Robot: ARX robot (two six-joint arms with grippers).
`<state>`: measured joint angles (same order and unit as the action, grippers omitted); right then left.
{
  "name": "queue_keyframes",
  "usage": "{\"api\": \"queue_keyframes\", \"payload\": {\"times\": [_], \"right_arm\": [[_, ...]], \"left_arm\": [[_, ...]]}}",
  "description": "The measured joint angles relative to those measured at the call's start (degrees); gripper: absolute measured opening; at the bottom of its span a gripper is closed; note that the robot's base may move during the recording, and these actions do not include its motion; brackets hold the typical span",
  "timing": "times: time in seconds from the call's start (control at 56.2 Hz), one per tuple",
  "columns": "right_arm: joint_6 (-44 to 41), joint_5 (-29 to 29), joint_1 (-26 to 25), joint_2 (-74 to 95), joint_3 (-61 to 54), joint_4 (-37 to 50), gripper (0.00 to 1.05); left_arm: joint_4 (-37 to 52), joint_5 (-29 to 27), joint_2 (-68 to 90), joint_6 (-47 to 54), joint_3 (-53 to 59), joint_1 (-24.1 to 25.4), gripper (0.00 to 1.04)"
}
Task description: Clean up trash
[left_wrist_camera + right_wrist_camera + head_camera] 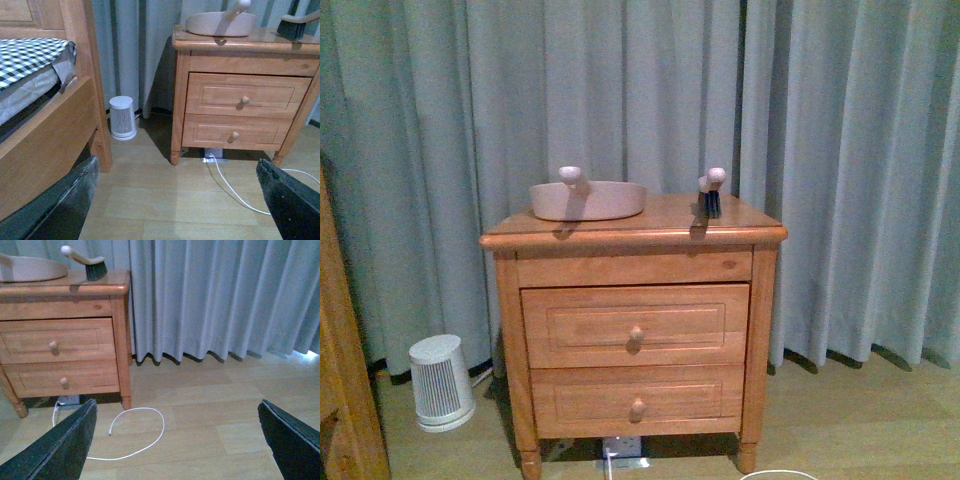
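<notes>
Left hand (176,162) spread | right hand (176,403) spread | dustpan (587,201), brush (710,198) on nightstand (640,236)

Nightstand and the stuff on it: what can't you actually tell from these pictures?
Front view: the dustpan has a rim that hides whatever lies inside.
All views: the drawers are shut, so their contents are hidden.
Left wrist view: the brush is cut off by the picture edge.
Front view: the power strip under the nightstand is shadowed and too small to tell what is plugged in.
</notes>
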<state>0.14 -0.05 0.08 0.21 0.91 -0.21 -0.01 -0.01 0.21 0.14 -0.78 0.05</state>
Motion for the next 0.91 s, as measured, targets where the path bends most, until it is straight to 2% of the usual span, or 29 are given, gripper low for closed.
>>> {"api": "queue_keyframes", "payload": {"times": [0.907], "right_arm": [[0.0, 0.0, 0.0, 0.0, 0.0, 0.0, 0.97]], "left_arm": [[0.0, 0.0, 0.0, 0.0, 0.0, 0.0, 0.97]]}}
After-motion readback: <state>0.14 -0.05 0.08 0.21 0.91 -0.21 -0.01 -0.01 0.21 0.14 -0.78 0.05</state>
